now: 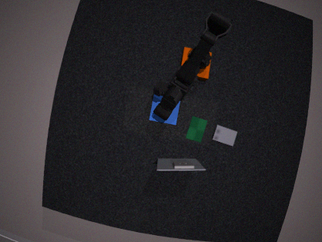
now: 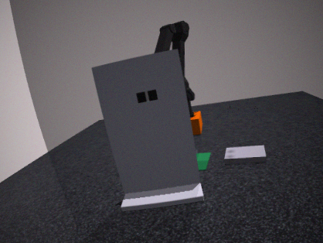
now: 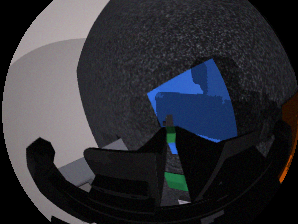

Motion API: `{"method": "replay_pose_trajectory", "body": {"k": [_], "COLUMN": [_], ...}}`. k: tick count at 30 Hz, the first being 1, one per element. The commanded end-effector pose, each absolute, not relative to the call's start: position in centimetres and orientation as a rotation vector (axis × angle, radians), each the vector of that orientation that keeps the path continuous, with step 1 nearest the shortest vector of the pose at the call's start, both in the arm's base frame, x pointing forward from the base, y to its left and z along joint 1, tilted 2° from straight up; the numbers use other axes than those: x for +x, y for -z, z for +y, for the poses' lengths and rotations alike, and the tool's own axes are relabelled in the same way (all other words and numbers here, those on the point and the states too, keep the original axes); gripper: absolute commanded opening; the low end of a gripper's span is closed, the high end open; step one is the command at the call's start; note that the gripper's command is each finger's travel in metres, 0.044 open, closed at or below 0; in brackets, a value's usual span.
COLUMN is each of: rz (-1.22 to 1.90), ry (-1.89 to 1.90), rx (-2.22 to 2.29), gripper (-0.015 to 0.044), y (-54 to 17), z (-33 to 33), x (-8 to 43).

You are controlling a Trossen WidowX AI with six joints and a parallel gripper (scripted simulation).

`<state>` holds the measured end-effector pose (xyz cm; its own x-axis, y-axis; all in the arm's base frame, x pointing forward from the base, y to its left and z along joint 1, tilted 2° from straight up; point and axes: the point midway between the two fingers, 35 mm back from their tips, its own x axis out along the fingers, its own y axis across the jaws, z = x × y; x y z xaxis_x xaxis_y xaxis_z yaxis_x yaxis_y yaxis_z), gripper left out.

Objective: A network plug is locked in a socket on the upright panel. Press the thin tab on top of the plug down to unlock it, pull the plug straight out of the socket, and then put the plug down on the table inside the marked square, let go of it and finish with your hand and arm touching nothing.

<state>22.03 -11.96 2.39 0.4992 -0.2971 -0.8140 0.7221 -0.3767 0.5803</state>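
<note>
Gripper (image 3: 169, 131): closed on plug (image 3: 171, 136); plug axis: roughly along fingers; grey end: outward, toward blue square (image 1: 172, 116) (image 3: 192, 112)

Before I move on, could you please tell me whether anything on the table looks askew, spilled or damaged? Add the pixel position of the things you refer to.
Nothing stands out: the grey panel (image 1: 179, 164) (image 2: 144, 135) stands upright, and the blue square (image 1: 172, 116) (image 3: 176, 84), green patch (image 1: 197, 129) (image 2: 203, 162) and pale block (image 1: 225, 136) (image 2: 246, 152) show no visible spill or damage.
</note>
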Motion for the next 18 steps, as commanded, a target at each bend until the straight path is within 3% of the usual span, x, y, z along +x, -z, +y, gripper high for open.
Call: {"method": "replay_pose_trajectory", "body": {"k": [1,18], "rz": [0.373,0.374], "ry": [1.136,1.136], "rx": [1.620,1.620], "gripper": [0.0000,0.0000], "y": [-1.8,0.1], "z": [-11.9,-11.9], "x": [21.9,21.7]}}
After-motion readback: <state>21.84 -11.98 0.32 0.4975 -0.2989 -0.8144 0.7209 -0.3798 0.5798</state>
